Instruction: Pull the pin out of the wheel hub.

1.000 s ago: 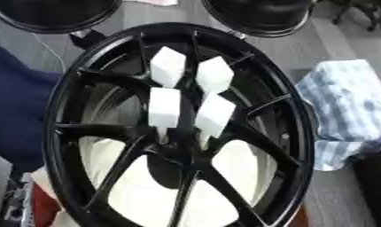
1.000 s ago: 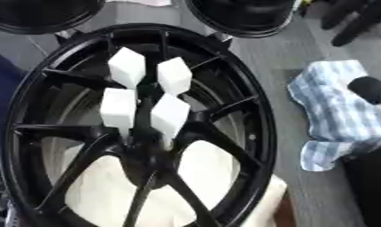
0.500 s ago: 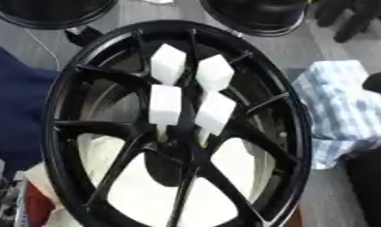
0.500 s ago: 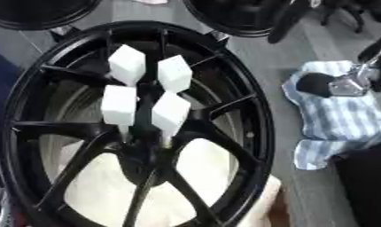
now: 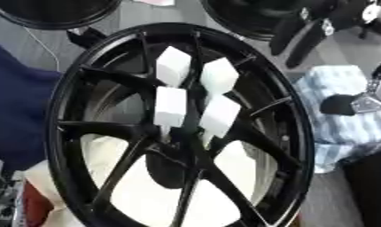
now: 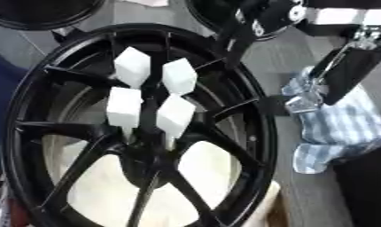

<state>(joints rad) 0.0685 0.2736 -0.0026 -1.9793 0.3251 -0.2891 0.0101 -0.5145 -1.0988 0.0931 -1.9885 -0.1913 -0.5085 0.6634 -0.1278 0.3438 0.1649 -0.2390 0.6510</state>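
- Wheel hub (image 5: pixel 108 133): a large glossy black spoked metal rim, filling the centre and left of the scene.
- Blue-and-white checked cloth (image 6: pixel 345 128), crumpled, lies right of the rim on the grey floor.
- Right hand (image 6: pixel 345 66), black with silver joints, hangs over the cloth at far right, fingers straight, holding nothing.
- Four white blocky pins (image 5: pixel 169 106) stand clustered above the hub's centre.

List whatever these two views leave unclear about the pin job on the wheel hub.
- Right robot hand: partly cut off in the left eye view, but the right eye view shows it holding nothing.
- Left robot hand: in neither view.
- Wheel hub centre: dark, where the white blocks seat is unclear.
- Wheel's lower rim: cut off by the bottom edge.
- Checked cloth: partly behind the hand.
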